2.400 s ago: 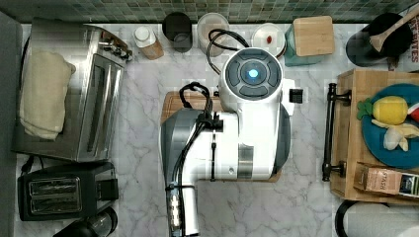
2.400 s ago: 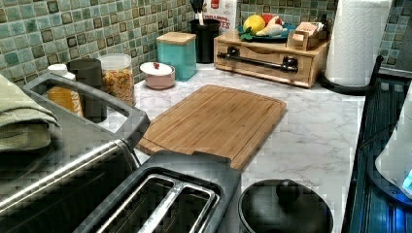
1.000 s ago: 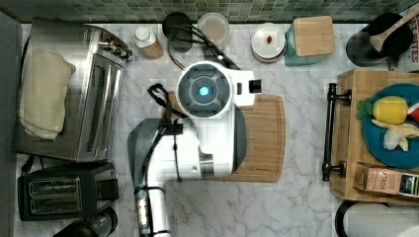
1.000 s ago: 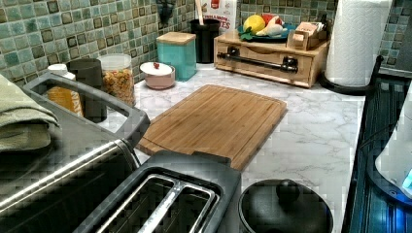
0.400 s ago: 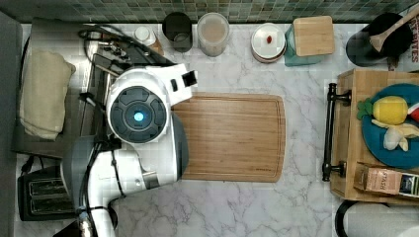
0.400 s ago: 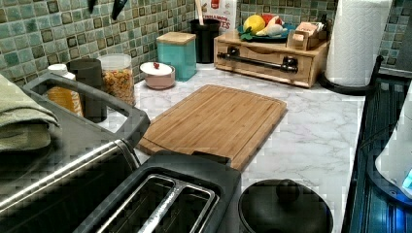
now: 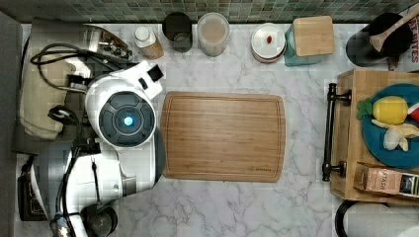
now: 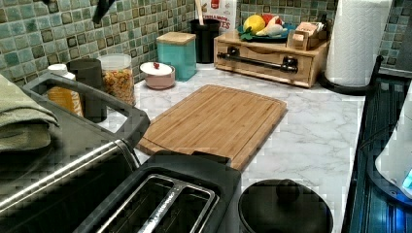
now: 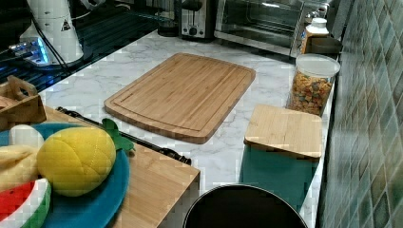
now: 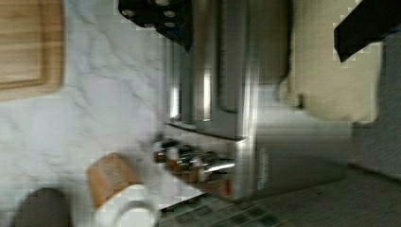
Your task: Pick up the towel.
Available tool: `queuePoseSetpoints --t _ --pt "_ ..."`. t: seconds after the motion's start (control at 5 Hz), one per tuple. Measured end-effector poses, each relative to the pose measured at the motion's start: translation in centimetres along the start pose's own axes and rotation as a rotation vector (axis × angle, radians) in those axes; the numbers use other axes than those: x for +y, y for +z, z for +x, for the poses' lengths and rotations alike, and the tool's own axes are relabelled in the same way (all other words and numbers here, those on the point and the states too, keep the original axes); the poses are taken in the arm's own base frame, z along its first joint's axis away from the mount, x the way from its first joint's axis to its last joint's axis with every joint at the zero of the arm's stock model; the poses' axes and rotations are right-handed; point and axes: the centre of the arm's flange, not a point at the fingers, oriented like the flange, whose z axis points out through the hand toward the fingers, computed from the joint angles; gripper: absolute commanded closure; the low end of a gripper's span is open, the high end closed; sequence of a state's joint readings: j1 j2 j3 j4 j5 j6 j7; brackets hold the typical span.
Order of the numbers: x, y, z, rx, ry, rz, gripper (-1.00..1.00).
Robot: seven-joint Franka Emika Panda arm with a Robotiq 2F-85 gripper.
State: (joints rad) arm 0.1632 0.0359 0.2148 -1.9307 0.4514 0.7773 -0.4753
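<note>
The towel (image 7: 35, 106), a folded cream cloth, lies on top of the silver toaster oven (image 7: 99, 39) at the top view's left. It also shows at the left view's left edge (image 8: 22, 121) and as a pale mass in the wrist view (image 10: 331, 80). My arm's white wrist (image 7: 126, 118) hangs over the oven, just to the top view's right of the towel, and hides the gripper from above. At the left view's top edge, high above the oven, my gripper (image 8: 77, 5) is open, its dark fingertips (image 8: 103, 8) apart and holding nothing. One dark finger (image 10: 366, 26) crosses the towel in the wrist view.
A bamboo cutting board (image 7: 222, 136) lies mid-counter. A black toaster (image 8: 160, 199) and a black pot lid (image 8: 284, 208) stand in front of the oven. Jars (image 7: 212, 32), a teal box (image 7: 310, 37), a wooden tray (image 7: 348, 133) of toy fruit and a paper roll (image 8: 357, 41) line the far edges.
My arm has swung from above the cutting board to the top view's left and now stands over the toaster oven beside the towel. The towel has not moved.
</note>
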Motion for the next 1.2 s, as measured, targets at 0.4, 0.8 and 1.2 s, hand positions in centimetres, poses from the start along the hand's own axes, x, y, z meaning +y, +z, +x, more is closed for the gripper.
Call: queuePoseSetpoints --t 0.4,0.8,1.2 --pt "-2.4 3.7 -0.4 -0.071 -0.038 0.084 -1.0" --pt "-2.8 6.9 -1.1 -0.101 -0.094 0.129 -1.0" --pt "-3.9 8.5 -1.9 -0.1 -0.111 0.139 -1.0"
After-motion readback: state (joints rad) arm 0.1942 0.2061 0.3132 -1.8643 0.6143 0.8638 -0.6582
